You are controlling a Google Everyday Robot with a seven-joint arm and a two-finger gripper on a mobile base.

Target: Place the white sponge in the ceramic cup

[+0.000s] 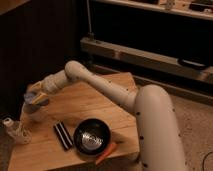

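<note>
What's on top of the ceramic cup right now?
The gripper sits directly over the ceramic cup, with the white sponge at its tip. Together they cover the cup's mouth, so its inside cannot be seen.

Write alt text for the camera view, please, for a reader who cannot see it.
A white robot arm reaches across a wooden table, its gripper holding the white sponge just above the ceramic cup at the left of the picture. Nearer the camera are a clear bottle, a black striped bar and a black bowl.
</note>
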